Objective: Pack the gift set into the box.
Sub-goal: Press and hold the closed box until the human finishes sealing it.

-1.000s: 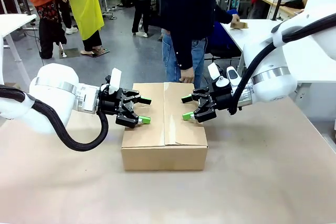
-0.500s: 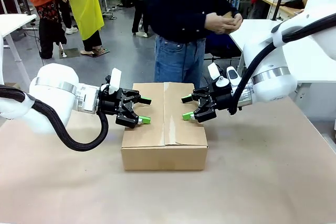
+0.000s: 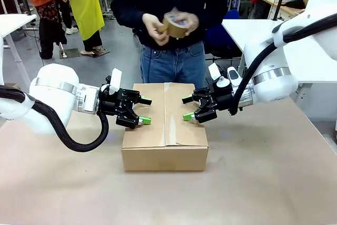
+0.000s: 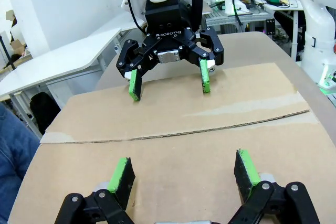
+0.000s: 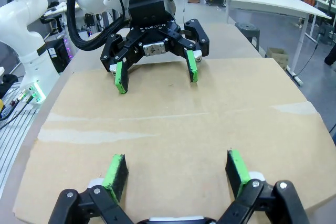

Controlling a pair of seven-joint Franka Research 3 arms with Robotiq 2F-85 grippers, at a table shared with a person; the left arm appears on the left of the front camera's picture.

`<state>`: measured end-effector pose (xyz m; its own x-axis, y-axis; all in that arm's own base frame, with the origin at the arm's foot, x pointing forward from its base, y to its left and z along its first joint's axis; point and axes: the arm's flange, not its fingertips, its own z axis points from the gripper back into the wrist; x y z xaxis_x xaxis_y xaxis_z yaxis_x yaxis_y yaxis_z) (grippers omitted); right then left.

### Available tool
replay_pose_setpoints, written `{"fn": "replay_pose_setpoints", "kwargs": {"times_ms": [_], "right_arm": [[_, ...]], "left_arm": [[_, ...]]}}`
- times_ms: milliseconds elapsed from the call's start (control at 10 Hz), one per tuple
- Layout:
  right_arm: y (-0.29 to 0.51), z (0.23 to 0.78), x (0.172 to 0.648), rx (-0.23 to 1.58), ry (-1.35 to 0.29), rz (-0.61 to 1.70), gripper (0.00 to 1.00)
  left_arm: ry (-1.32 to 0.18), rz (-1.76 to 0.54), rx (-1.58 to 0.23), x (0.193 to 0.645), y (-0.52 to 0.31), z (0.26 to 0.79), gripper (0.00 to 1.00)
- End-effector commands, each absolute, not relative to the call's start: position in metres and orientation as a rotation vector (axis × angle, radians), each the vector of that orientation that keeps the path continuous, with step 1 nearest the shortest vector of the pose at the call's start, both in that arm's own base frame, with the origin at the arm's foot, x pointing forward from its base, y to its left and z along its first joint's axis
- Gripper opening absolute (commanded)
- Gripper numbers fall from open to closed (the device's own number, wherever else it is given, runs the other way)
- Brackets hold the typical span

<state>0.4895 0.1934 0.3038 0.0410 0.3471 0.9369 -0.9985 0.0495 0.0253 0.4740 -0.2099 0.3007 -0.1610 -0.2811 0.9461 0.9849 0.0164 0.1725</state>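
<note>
Standing behind the box (image 3: 165, 125), the person now holds tape (image 3: 174, 25).

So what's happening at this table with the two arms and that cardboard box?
A brown box sits on the table with its top flaps folded shut. Each robot arm holds an open pincer over the flaps, the left pincer from one side and the right pincer from the other, facing each other across the centre seam. At the far side a person stands handling a roll of tape in both hands, seemingly getting ready to seal the box.
</note>
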Motion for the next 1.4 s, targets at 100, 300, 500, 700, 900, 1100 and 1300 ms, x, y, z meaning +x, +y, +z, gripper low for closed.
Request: {"fn": "replay_pose_setpoints", "kwargs": {"times_ms": [100,300,500,700,900,1100,1300], "right_arm": [[0.194,0.3036,0.4895,0.927,-0.946,1.301,1.0],[0.194,0.3036,0.4895,0.927,-0.946,1.301,1.0],[0.194,0.3036,0.4895,0.927,-0.946,1.301,1.0],[0.194,0.3036,0.4895,0.927,-0.946,1.301,1.0],[0.194,0.3036,0.4895,0.927,-0.946,1.301,1.0],[0.194,0.3036,0.4895,0.927,-0.946,1.301,1.0],[0.194,0.3036,0.4895,0.927,-0.946,1.301,1.0]], "left_arm": [[-1.131,-1.431,-0.891,0.4734,-0.2085,0.2979,1.0],[-1.131,-1.431,-0.891,0.4734,-0.2085,0.2979,1.0],[-1.131,-1.431,-0.891,0.4734,-0.2085,0.2979,1.0],[-1.131,-1.431,-0.891,0.4734,-0.2085,0.2979,1.0],[-1.131,-1.431,-0.891,0.4734,-0.2085,0.2979,1.0],[-1.131,-1.431,-0.891,0.4734,-0.2085,0.2979,1.0],[-1.131,-1.431,-0.891,0.4734,-0.2085,0.2979,1.0]]}}
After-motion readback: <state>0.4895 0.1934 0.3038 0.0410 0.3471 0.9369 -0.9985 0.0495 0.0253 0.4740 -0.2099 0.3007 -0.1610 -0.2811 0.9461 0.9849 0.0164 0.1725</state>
